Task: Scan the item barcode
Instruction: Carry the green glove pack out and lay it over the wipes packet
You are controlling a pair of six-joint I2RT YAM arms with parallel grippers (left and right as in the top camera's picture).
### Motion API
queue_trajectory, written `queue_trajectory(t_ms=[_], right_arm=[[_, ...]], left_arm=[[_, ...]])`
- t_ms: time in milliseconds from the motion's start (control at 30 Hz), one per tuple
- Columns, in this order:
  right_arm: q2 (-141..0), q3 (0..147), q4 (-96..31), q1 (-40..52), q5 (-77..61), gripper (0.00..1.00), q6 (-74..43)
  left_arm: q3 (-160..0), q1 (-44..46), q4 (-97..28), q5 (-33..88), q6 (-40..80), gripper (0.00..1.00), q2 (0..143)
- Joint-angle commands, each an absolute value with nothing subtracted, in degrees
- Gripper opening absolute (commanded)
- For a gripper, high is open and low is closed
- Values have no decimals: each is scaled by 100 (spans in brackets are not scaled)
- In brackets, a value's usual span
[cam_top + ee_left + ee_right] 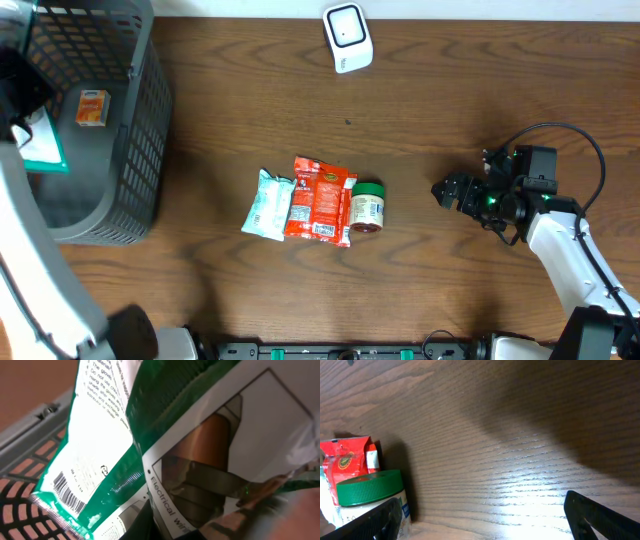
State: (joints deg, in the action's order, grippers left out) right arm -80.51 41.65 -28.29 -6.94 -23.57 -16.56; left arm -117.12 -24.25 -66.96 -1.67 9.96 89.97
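Left tool [25,125], clenched on a green packet [100,435] above the basket [130,150] at far left, keeps its barcode [67,491] exposed, probably for the scanner [347,38] far across the desk [450,100]; right tool [455,192] hangs released, right of the jar [367,208].

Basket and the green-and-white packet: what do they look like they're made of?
The basket looks like moulded plastic: grey, matte, with rigid open-grid walls. The packet is probably thin glossy plastic film: it creases, shows glare streaks along the green edge, and carries printed text and a barcode.
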Motion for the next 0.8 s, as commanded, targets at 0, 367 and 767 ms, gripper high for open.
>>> queue_trajectory(t_ms=[0, 367, 767], right_arm=[[-7977, 4237, -2827, -742, -2381, 99, -1712], [-7977, 4237, -2829, -742, -2381, 99, -1712], [-7977, 4237, -2829, -742, -2381, 99, -1712]], left_arm=[[-11767, -2016, -6698, -189, 1225, 7, 8449], [-11563, 530, -7612, -185, 2235, 8, 7843], [-10215, 2707, -7682, -5, 5004, 7, 9059]])
